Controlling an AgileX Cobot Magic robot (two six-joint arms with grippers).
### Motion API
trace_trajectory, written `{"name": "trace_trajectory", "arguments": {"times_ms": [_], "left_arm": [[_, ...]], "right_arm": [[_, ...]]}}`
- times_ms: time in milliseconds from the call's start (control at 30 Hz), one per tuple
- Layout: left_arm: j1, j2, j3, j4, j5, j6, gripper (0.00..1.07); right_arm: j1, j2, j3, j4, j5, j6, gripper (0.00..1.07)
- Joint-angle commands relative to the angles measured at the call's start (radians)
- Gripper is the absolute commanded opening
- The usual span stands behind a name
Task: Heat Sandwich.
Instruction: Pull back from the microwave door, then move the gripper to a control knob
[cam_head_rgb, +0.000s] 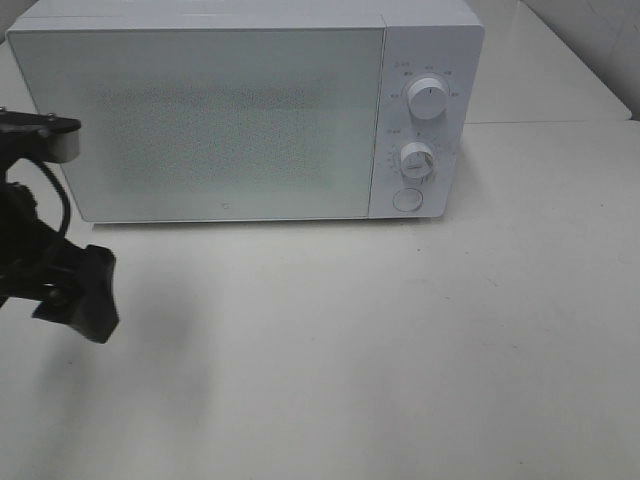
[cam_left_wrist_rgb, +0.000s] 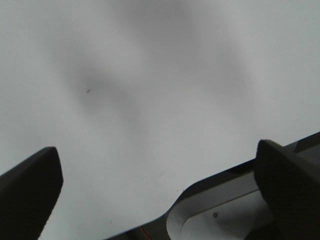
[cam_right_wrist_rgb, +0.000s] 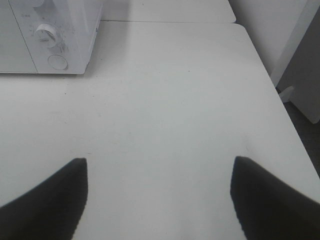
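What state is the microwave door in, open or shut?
Shut. The door lies flush with the control panel, and no gap shows along its edges. What is inside cannot be told.

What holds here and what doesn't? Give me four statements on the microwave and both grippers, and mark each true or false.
1. The microwave door is shut. True.
2. The microwave has three knobs. False: an upper knob and a lower knob sit above a round button.
3. The left gripper is open and empty. True.
4. The right gripper is clamped on a plate. False: it is open, holding nothing, above the table.
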Motion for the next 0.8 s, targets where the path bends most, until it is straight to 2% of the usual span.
{"name": "trace_trajectory", "arguments": {"times_ms": [33,100,133,233,267,333,533,567,700,800], "left_arm": [[0.084,-0.006,-0.007,-0.012,0.09,-0.005,1.0],[0.111,-0.006,-0.007,-0.012,0.11,-0.004,1.0],[0.156,-0.006,-0.007,-0.012,0.146,-0.001,1.0],[0.227,-0.006,-0.007,-0.012,0.199,0.003,1.0],[0.227,-0.006,-0.007,-0.012,0.199,0.003,1.0],[0.287,-0.017,-0.006,-0.008,0.241,0.005,1.0],[0.402,-0.132,-0.004,-0.008,0.254,0.006,1.0],[0.441,-0.19,0.004,-0.008,0.258,0.006,1.0],[0.483,-0.279,0.036,-0.005,0.225,0.006,1.0],[0.484,-0.377,0.084,0.021,0.185,0.006,1.0]], "right_arm": [[-0.006,-0.026,0.0,0.002,-0.012,-0.007,0.76],[-0.006,-0.026,0.0,0.002,-0.012,-0.007,0.76],[-0.006,-0.026,0.0,0.002,-0.012,-0.007,0.76],[-0.006,-0.026,0.0,0.002,-0.012,-0.007,0.76],[-0.006,-0.026,0.0,0.002,-0.012,-0.007,0.76],[-0.006,-0.026,0.0,0.002,-0.012,-0.007,0.76],[-0.006,-0.026,0.0,0.002,-0.012,-0.007,0.76],[-0.006,-0.026,0.0,0.002,-0.012,-0.007,0.76],[-0.006,-0.026,0.0,0.002,-0.012,-0.007,0.76],[-0.006,-0.026,0.0,0.002,-0.012,-0.007,0.76]]}}
